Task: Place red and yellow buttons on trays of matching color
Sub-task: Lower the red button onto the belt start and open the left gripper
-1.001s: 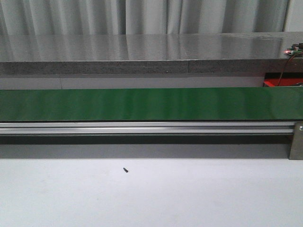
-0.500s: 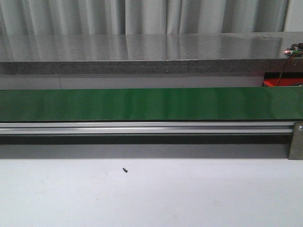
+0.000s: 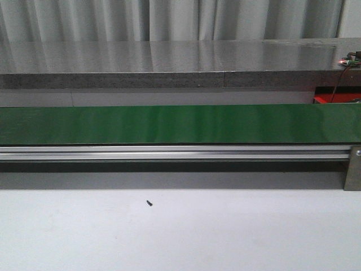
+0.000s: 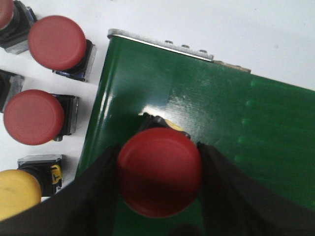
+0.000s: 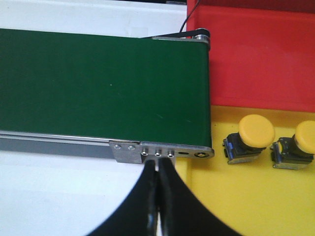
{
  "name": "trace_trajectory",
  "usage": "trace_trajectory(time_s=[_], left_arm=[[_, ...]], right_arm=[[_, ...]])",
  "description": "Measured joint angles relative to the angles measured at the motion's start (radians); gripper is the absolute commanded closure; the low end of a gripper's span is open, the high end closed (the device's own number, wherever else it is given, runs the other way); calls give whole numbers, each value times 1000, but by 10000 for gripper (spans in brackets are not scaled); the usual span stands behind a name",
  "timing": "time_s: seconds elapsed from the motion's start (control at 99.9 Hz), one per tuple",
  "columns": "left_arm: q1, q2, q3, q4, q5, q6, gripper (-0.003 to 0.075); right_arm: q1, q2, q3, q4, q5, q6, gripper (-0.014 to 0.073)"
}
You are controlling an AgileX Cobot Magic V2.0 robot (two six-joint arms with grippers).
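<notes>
In the left wrist view my left gripper [image 4: 159, 164] is shut on a red button [image 4: 160, 172], held just over the green conveyor belt [image 4: 236, 132] near its end. Beside the belt on the white table lie two more red buttons [image 4: 56, 43] [image 4: 33, 117] and a yellow button [image 4: 17, 194]. In the right wrist view my right gripper [image 5: 158, 172] is shut and empty, by the belt's other end [image 5: 103, 88]. There a yellow tray [image 5: 246, 196] holds two yellow buttons [image 5: 256, 132] [image 5: 307, 137], and a red tray [image 5: 256, 59] lies beyond it. Neither gripper shows in the front view.
The front view shows the long green belt [image 3: 180, 124] on its aluminium rail [image 3: 169, 152], a grey counter [image 3: 169, 62] behind, and a small dark speck [image 3: 149, 202] on the white table. Another red button [image 4: 6, 12] sits at the edge of the left wrist view.
</notes>
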Motion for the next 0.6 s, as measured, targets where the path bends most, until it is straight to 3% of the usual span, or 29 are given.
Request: trace_trajectory(time_s=[0.08, 0.15, 0.45, 0.6], left_arm=[[0, 2, 0, -16, 7, 20, 218], [0, 2, 0, -31, 12, 31, 147], [4, -62, 0, -168, -9, 110, 156], [63, -148, 0, -170, -21, 125, 156]], right_arm=[[0, 0, 0, 0, 0, 0, 664], [0, 0, 0, 0, 0, 0, 664], [0, 0, 0, 0, 0, 0, 664], [0, 0, 0, 0, 0, 0, 664]])
